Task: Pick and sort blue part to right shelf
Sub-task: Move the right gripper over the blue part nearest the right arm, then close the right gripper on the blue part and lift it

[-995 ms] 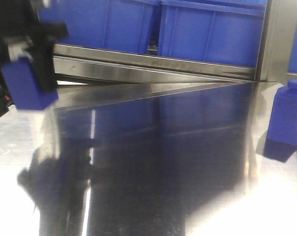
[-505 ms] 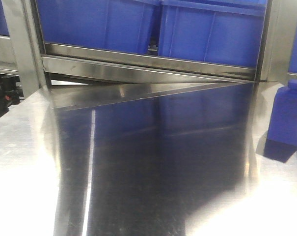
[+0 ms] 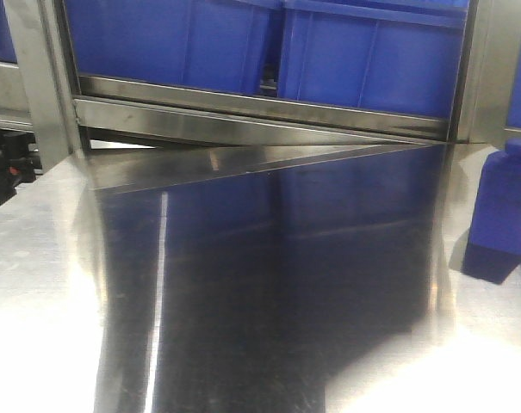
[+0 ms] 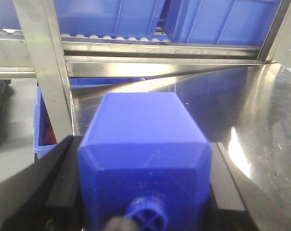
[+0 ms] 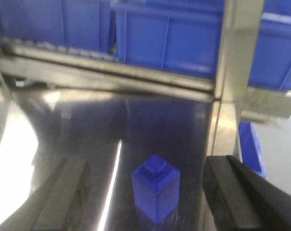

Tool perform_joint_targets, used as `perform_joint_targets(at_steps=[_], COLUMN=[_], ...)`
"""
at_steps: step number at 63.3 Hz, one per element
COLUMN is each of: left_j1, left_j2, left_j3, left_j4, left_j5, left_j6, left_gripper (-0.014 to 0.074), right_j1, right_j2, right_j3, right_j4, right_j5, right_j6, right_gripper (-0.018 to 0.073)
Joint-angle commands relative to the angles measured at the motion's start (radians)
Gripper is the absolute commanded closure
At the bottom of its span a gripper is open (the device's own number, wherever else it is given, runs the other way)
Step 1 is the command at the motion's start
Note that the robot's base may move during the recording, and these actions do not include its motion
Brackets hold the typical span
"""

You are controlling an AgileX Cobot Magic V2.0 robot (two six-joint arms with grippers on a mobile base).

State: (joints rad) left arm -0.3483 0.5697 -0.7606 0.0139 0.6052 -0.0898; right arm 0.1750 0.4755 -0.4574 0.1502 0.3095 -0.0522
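Two blue plastic parts, square-bodied blocks with round caps, were before us. One blue part (image 4: 141, 120) sat clamped in the left pincer (image 4: 143, 159), the dark fingers (image 4: 58, 173) pressed against its flanks and its cap end toward the wrist camera. It was carried above the shiny steel table (image 4: 260, 120) and faced the rack. The second blue part (image 3: 504, 206) stood upright on the table's right side, near the rack's upright steel post (image 3: 480, 69). In the right wrist view it sat below and between the widely spread fingers of the right pincer (image 5: 147, 166), which gripped nothing.

Beyond both stood the right shelf (image 3: 260, 116), a steel-framed rack with a brushed front rail, white rollers (image 4: 111, 37) and large deep blue plastic bins (image 3: 363, 60).

We judged the carry to be the risky part. The bins' walls rose well above the rail, so a low approach could knock the held block against rail or bin wall and twist it out of the grip. The smooth plastic flanks gave the fingers little to bite on, so a hard bump might let it slip. On the other side, a descent of the open right pincer off centre could tip the standing block, or push it toward the post and the table's edge. We could not tell how much room lay behind it.
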Motion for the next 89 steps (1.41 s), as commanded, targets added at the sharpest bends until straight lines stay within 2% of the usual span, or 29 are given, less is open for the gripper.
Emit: perform_joint_targets(at_steps=[1,8,13,19,26,30,35,43,56,68,89], left_j1=[-0.008,-0.008,-0.008,-0.008,-0.008,-0.008,-0.008,-0.008,-0.008,-0.008,-0.008], left_j2=[0.005,0.005,0.005,0.005,0.005,0.005,0.005,0.005,0.005,0.005,0.005], left_j3=[-0.026,-0.026,-0.026,-0.026,-0.026,-0.026,-0.026,-0.026,-0.026,-0.026,-0.026], left_j4=[-0.007,-0.014,-0.014,-0.014,-0.014,-0.014,-0.014,-0.014,-0.014,-0.014,-0.014], left_j5=[-0.091,-0.091,-0.091,-0.091,-0.091,-0.091,-0.091,-0.091,-0.091,-0.091,-0.091], left_j6=[0.0,0.0,0.0,0.0,0.0,0.0,0.0,0.0,0.0,0.0,0.0], left_gripper=[0.0277,0.0277,0.0277,0.0277,0.0277,0.0277,0.0277,0.0277,0.0277,0.0277,0.0277], right_j1=[0.012,0.011,0.01,0.01,0.01,0.01,0.01,0.01,0.011,0.011,0.011], right_j2=[0.098,0.27,0.375,0.508,0.652,0.713,0.78,0.849,0.957,1.036,1.145], right_j3=[-0.107,-0.276,-0.391,-0.531,-0.666,-0.711,-0.731,-0.731,-0.732,-0.732,-0.732], right_j4=[0.002,0.002,0.002,-0.025,-0.169,-0.253,-0.276,-0.269,-0.197,-0.186,-0.18], right_j5=[-0.008,0.194,0.334,0.459,0.569,0.593,0.591,0.584,0.573,0.555,0.551], right_j6=[-0.003,0.0,0.052,0.207,0.455,0.58,0.668,0.706,0.709,0.744,0.746], right_gripper=[-0.0022,-0.0022,-0.0022,-0.0022,-0.002,-0.002,-0.002,-0.002,-0.002,-0.002,-0.002])
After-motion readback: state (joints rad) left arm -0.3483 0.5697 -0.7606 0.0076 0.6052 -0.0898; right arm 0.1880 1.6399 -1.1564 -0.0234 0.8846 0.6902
